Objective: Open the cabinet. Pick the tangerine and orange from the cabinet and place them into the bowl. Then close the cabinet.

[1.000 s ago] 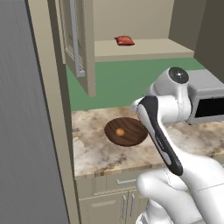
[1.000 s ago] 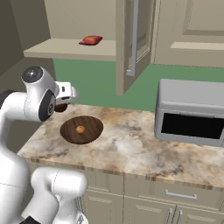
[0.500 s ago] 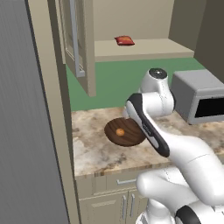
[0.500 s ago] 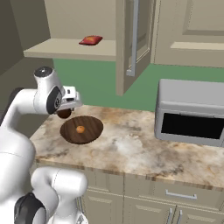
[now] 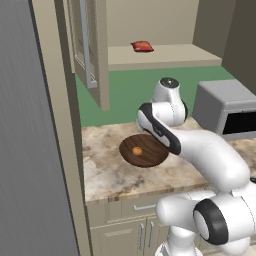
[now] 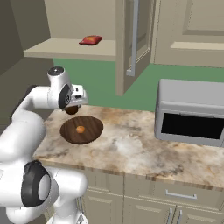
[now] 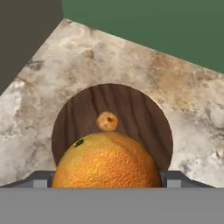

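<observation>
Arm swung in; gripper (image 7: pixel 107 181) holds orange (image 7: pixel 107 161) over bowl (image 7: pixel 140 116) w/ tangerine (image 7: pixel 107 121).

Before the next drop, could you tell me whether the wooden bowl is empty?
Not empty: the bowl holds one small tangerine, seen inside its rim.

You are facing a marbled stone counter (image 6: pixel 131 148) standing against a green wall (image 6: pixel 100 76), with a grey microwave (image 6: pixel 192 116) sitting at its right.

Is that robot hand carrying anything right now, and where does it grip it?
Yes: the gripper holds the orange by its two opposite sides, above the bowl.
</observation>
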{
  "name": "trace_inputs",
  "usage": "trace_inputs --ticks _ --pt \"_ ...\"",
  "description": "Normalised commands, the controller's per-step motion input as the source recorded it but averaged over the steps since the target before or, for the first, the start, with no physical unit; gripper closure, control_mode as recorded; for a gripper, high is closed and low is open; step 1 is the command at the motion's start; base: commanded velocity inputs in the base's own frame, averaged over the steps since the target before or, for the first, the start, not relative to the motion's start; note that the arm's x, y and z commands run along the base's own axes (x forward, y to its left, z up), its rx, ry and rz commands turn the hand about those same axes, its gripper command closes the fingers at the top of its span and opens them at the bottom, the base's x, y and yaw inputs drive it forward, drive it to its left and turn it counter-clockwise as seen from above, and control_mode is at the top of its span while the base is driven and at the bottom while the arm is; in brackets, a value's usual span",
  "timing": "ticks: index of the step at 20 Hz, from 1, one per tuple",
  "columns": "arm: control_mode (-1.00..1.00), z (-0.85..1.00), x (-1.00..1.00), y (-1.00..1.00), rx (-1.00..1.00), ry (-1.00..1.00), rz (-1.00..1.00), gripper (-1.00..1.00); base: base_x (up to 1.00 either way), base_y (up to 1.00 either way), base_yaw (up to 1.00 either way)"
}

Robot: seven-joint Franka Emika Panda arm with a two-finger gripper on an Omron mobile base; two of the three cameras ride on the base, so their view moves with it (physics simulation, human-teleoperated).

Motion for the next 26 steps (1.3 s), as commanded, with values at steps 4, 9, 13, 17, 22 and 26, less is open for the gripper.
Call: trace_inputs --ticks 4,9,13,17,22,26 --pt "-1.00 -0.72 0.36 0.00 0.00 0.04 0.02 1.00 0.00 0.00 0.00" --pt "-1.00 -0.64 0.40 0.00 0.00 0.07 0.03 1.00 0.00 0.00 0.00" --pt "-1.00 -0.45 0.36 -0.03 0.00 0.04 0.03 1.00 0.00 0.00 0.00" --pt "-1.00 -0.30 0.39 -0.06 0.00 0.02 0.02 1.00 0.00 0.00 0.00" --pt "-1.00 -0.24 0.36 -0.03 0.00 0.00 0.01 1.00 0.00 0.00 0.00" --pt "-1.00 -0.32 0.31 -0.09 0.00 0.00 0.00 1.00 0.00 0.00 0.00"
